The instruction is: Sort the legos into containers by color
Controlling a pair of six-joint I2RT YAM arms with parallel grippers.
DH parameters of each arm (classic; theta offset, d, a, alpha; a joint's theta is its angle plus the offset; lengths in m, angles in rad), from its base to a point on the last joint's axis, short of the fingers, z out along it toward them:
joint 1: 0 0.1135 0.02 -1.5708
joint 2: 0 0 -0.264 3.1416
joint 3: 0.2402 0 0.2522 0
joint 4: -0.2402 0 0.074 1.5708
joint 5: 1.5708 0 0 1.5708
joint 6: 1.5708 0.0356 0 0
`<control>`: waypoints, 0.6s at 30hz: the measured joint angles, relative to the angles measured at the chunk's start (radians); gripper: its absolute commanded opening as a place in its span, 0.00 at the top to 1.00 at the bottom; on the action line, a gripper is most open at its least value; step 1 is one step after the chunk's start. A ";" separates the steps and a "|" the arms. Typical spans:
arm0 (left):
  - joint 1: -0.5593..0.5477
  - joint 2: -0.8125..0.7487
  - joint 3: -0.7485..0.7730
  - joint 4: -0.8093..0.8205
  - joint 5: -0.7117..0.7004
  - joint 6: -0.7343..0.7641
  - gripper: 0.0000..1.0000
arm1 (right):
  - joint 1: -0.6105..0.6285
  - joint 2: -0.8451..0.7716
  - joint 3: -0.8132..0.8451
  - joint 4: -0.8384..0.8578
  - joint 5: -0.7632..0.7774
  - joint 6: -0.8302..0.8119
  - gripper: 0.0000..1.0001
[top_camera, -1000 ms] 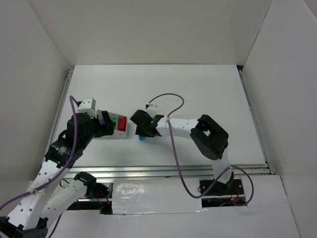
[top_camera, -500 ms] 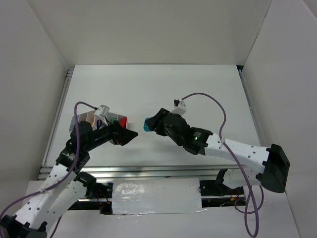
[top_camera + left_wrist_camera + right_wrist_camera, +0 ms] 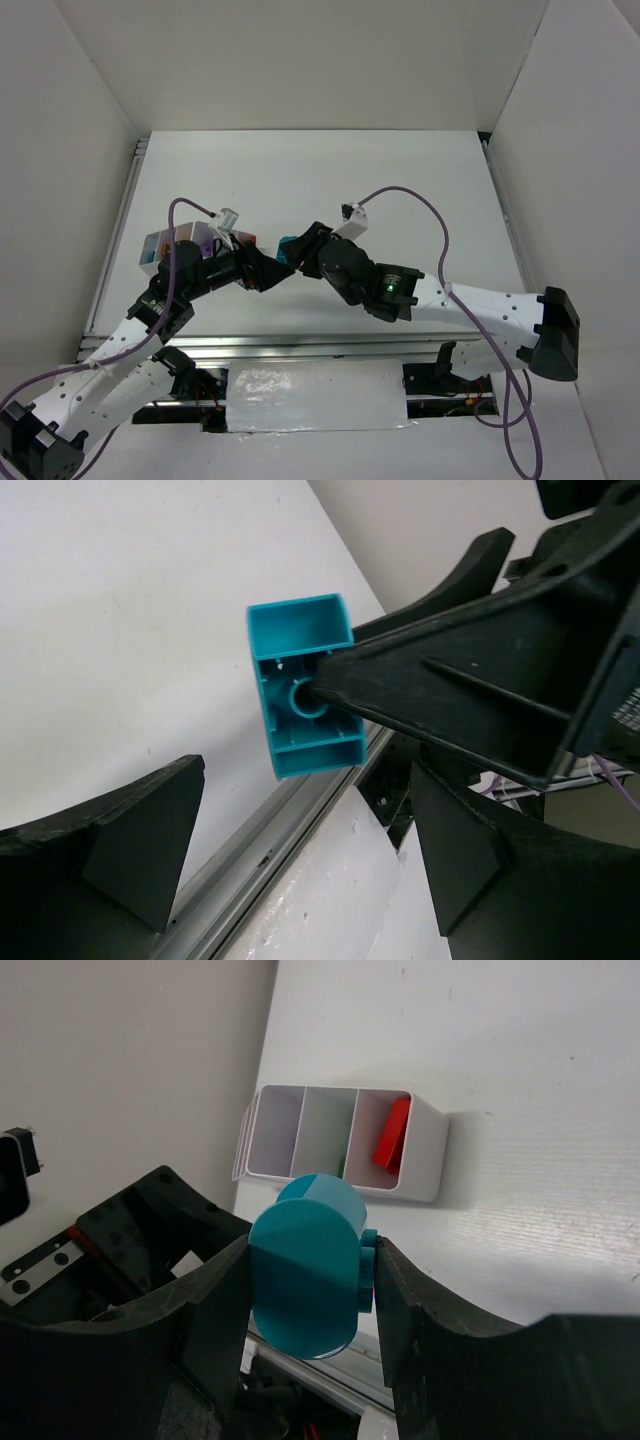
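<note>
Start at the white plastic divided tray [image 3: 428, 1160], which lies on the white table [image 3: 400, 180] on the left arm's side and is half hidden under that arm from above. The right wrist view shows three of its compartments. A red brick [image 3: 392, 1132] leans in the compartment nearest the arms' meeting point; I can't see anything solid in the other two.

Just to the right of the tray, the left gripper [image 3: 262, 272] points away from it, its jaws spread wide and empty, with nothing between them but the thing offered.

That thing is the teal plastic brick [image 3: 305, 1280], rounded at its ends, lifted off the table a little further right of the tray. Its hollow underside faces the left wrist camera.

Right of it again, the right gripper [image 3: 302, 252] is closed on the brick, one finger on each flat side, which leaves its ends free.

To me this looks like a handover. The tray is easier for the left arm to reach, so the right arm presents the brick end-on for the left jaws to close over.
</note>
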 measured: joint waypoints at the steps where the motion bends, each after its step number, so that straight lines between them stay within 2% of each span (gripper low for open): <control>1: -0.001 0.003 0.000 0.000 -0.005 0.000 0.04 | 0.004 0.000 0.005 0.000 0.007 -0.002 1.00; 8: -0.002 0.010 0.001 -0.005 -0.040 0.021 0.15 | 0.013 -0.001 0.007 0.001 0.026 -0.010 1.00; 11: -0.002 0.010 0.003 -0.002 -0.046 0.025 0.25 | 0.013 0.000 0.007 -0.001 0.033 -0.010 1.00; 18: -0.002 0.010 0.007 0.015 -0.040 0.025 0.28 | 0.021 0.003 0.008 0.000 0.038 -0.014 1.00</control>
